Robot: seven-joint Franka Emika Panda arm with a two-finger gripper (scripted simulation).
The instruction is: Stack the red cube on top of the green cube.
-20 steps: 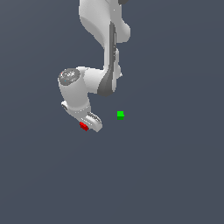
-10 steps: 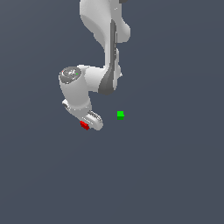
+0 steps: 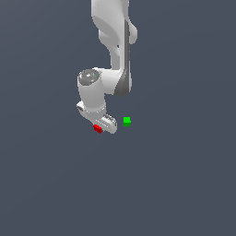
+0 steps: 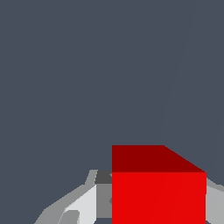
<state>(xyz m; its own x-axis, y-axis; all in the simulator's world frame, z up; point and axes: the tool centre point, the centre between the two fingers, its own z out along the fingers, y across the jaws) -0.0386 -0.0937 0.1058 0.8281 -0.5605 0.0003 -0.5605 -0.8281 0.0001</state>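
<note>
Exterior view. We log: white arm coming down from above, gripper low, w/ red cube at its tips. Only part of the cube shows; rest is behind the white fingers. Green cube sits near the red cube, toward the exterior view's right of it, apart from the gripper, nothing on top. Grey floor otherwise bare around both. Whether the red cube is off the floor we can't tell from here.

Wrist view. We log: red cube close up, filling the space between the two fingers, one each side, both hard against its faces. We judge the gripper narrow and closed on the red cube. Green cube not in this view.

Step in hand, our judgement: grip made, carry to the green cube not yet done. To do well: raise clear above the green cube's height first, go across toward it, centre over it, lower straight, let go only once seated. Keep cube faces square to avoid an overhang.

View diffs: ext. shows green cube and the gap to cover; wrist shows finger contact only.
</note>
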